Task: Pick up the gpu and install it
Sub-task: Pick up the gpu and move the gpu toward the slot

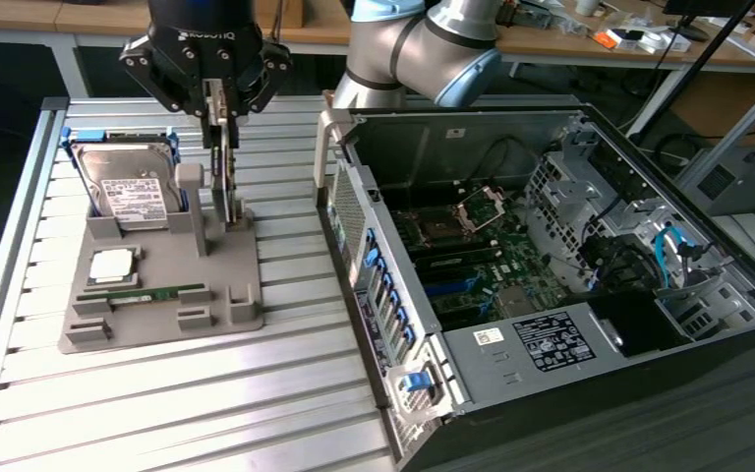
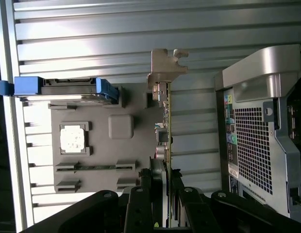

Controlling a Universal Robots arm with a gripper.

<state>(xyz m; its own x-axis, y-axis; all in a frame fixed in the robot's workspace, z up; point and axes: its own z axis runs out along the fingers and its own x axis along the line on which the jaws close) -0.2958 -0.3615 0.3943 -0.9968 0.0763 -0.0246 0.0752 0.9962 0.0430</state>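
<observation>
- gpu (image 1: 231, 192) stands on edge in the grey holder (image 1: 154, 320), directly below the claw (image 1: 224, 133).
- Claw half-closed, pinching the card's top edge, its long axis lying along the jaws' gap.

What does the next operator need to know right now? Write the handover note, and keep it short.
Grip: the pincer is shut on the gpu, holding it from above.
Position: the gpu stands upright on edge over the grey holder tray, beside the hard drive. Its lower edge is at the tray's slot; lift-off cannot be judged.
Done: card grasped.
Left: the gpu is not yet in the open computer case, which stands on the exterior view's right of the tray.
</observation>
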